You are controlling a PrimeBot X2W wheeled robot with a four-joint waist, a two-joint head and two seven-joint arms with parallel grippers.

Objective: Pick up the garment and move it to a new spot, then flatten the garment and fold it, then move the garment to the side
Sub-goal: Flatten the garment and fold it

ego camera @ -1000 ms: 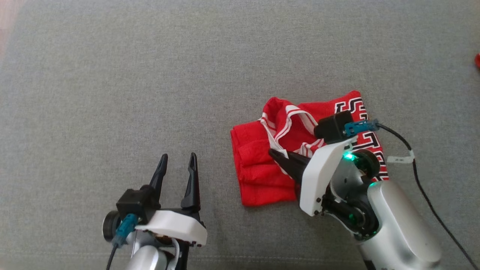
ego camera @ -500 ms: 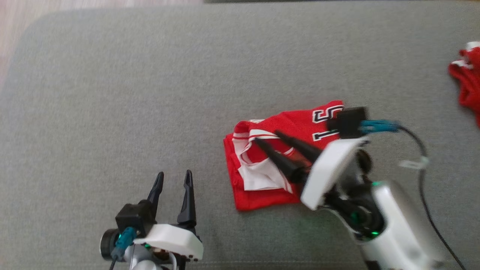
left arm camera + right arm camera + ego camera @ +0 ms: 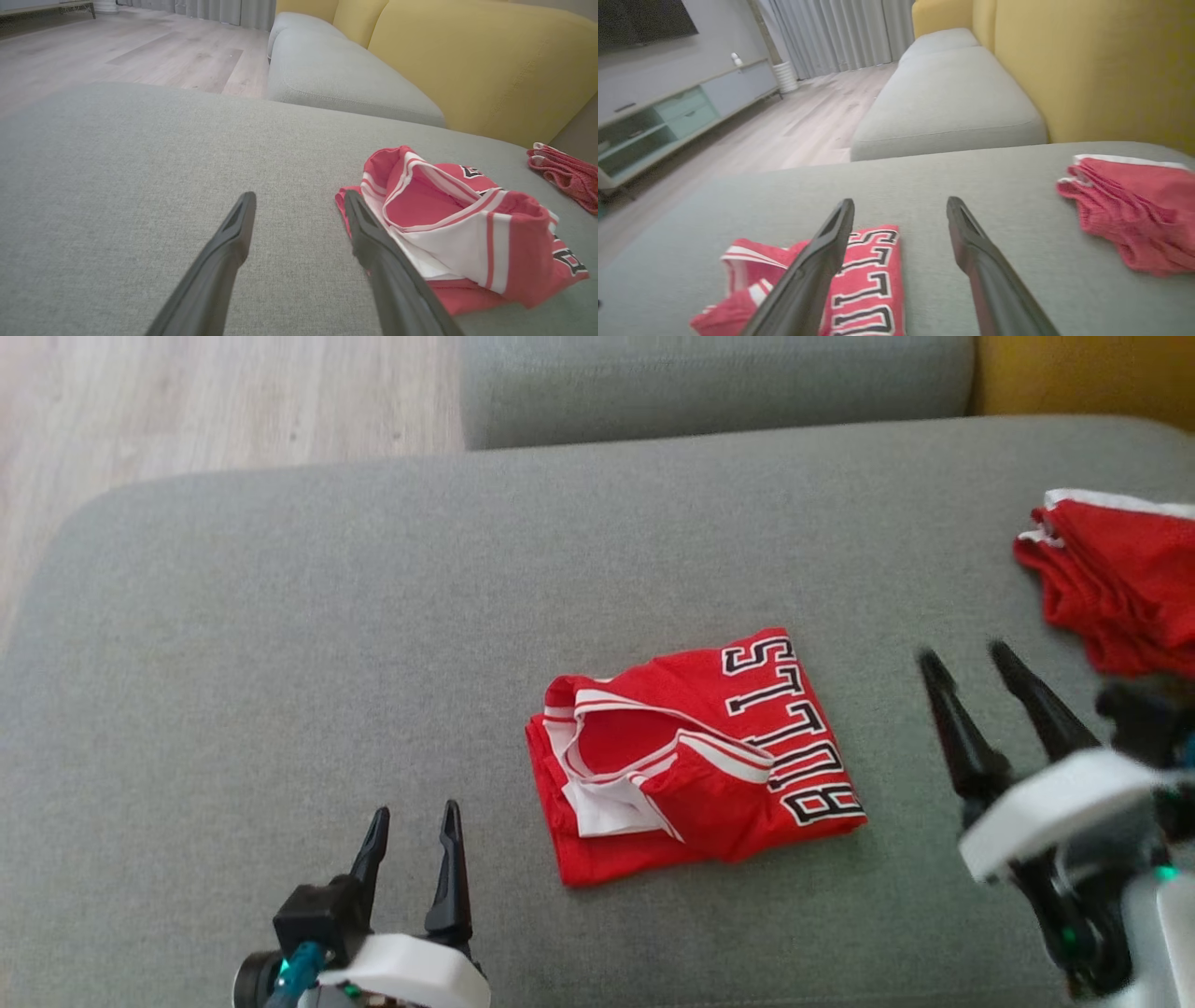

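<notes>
jersey [image 3: 695, 756]: red, white-trimmed, folded rectangle on woven grey cushion [image 3: 280, 616] | left gripper [image 3: 414, 810], right gripper [image 3: 963, 653] flanking jersey: jaws wide, empty | mesh shorts [image 3: 1120, 579] right of jersey: cropped

Bare grey cushion [image 3: 261, 616] is lying open across the whole left half and along the far edge, giving a gripper free passage. The folded red jersey [image 3: 691, 756] is sitting in the middle and a second red garment [image 3: 1120, 579] is bunching at the far right, leaving an open lane between them where the right gripper [image 3: 962, 653] is hovering.
</notes>
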